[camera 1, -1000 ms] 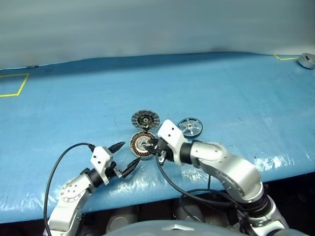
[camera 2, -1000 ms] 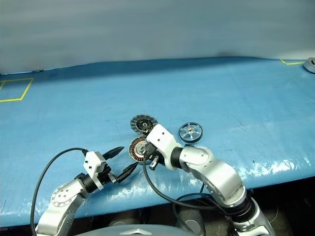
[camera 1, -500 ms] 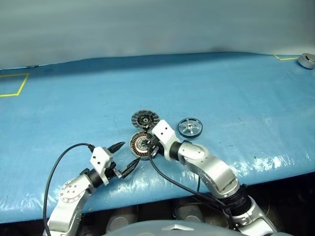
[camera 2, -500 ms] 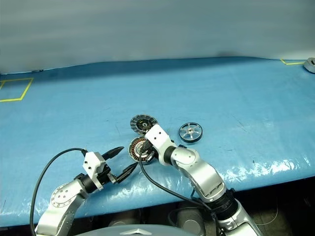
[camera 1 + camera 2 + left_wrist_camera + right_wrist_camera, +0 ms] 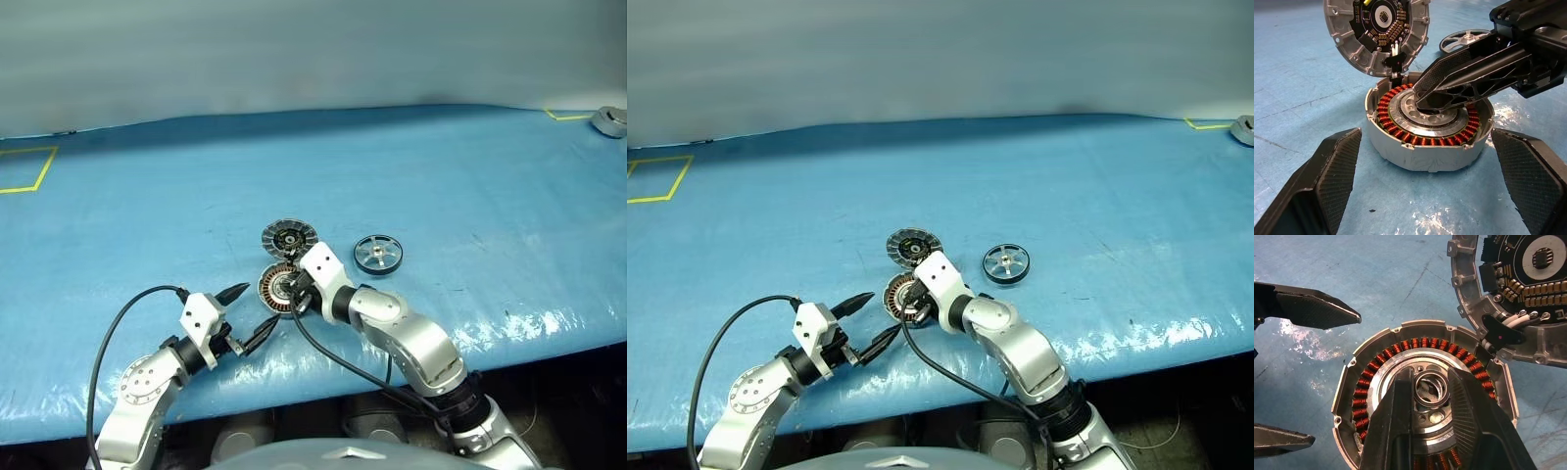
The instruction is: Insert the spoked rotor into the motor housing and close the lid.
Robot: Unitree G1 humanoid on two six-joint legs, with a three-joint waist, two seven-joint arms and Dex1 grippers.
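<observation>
The motor housing, a silver cup ringed with copper windings, lies open on the blue table. Its hinged lid stands tilted just behind it, inner face up. The spoked rotor rests on the table to the right of both, apart from them. My right gripper reaches down onto the housing's silver centre, shut on a small metal ring pinched between its fingers. My left gripper hovers open just in front and left of the housing, its two fingers wide apart and short of it, holding nothing.
A yellow tape square marks the far left of the blue table. A grey object and a yellow tape corner sit at the far right. The table's front edge runs just below both arms.
My right gripper has sunk and moved forward onto the housing's centre, still holding the ring, and the elbow has dropped. The left arm has not moved.
</observation>
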